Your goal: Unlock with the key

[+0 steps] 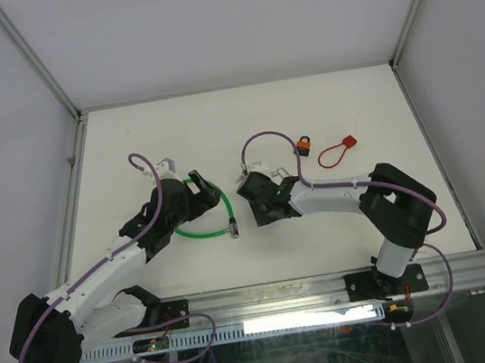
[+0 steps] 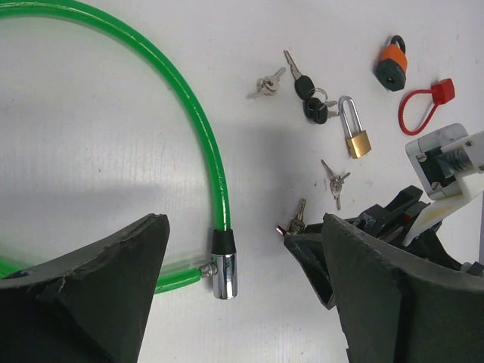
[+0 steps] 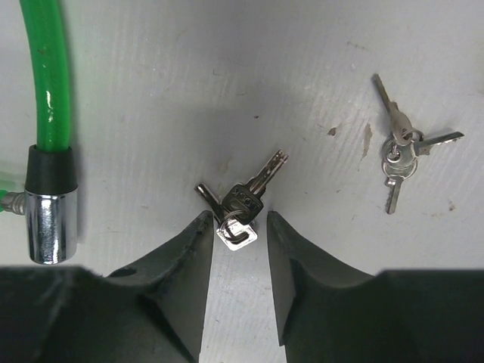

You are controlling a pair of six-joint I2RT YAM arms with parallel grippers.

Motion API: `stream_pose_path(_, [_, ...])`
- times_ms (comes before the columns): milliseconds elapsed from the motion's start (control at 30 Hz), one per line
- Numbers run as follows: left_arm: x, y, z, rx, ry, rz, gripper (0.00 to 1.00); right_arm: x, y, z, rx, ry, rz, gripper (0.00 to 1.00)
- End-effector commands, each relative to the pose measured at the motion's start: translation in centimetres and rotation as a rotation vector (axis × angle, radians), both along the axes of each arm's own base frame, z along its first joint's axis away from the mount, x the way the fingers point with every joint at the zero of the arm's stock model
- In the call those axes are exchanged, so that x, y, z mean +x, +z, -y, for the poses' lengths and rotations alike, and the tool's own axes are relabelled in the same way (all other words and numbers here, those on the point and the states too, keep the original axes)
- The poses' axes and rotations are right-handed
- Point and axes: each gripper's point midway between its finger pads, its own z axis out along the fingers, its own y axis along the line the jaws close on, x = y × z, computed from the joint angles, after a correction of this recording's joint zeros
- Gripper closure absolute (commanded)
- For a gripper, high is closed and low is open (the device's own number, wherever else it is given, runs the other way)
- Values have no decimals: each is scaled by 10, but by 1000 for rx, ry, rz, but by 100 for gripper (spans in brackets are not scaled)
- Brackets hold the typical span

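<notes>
A green cable lock [image 2: 204, 128] lies looped on the white table, its chrome barrel [image 2: 224, 272] between my left gripper's wide-open fingers [image 2: 243, 227]. The barrel also shows in the right wrist view [image 3: 48, 227] and the top view [image 1: 234, 229]. My left gripper [image 1: 200, 192] hovers over the loop, empty. My right gripper [image 3: 238, 219] is closing, its fingertips either side of a small key bunch [image 3: 243, 203] lying on the table. It sits just right of the barrel [image 1: 253, 200]. The same keys peek out in the left wrist view [image 2: 296, 221].
Another key bunch [image 3: 399, 147] lies to the right. More loose keys [image 2: 310, 94], [image 2: 266, 85], [image 2: 335, 181], a brass padlock [image 2: 355, 138], an orange padlock [image 1: 306, 145] and a red loop seal [image 1: 337, 151] lie further back. Enclosure walls bound the table.
</notes>
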Motion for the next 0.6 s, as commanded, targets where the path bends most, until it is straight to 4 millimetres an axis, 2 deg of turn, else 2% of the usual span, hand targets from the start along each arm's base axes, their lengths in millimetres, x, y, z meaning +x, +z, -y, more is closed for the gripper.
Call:
stream_pose_path(0, [8, 17, 10, -50, -39, 70, 16, 6, 4, 0, -16, -35, 31, 65])
stream_pose_path(200, [7, 19, 24, -95, -90, 66, 17, 10, 11, 0, -13, -19, 54, 70])
stream_pose_path(400, [5, 19, 27, -121, -101, 63, 16, 9, 13, -7, 22, -30, 43, 51])
stream_pose_path(567, [5, 18, 27, -120, -100, 59, 17, 12, 6, -4, -1, -85, 38, 49])
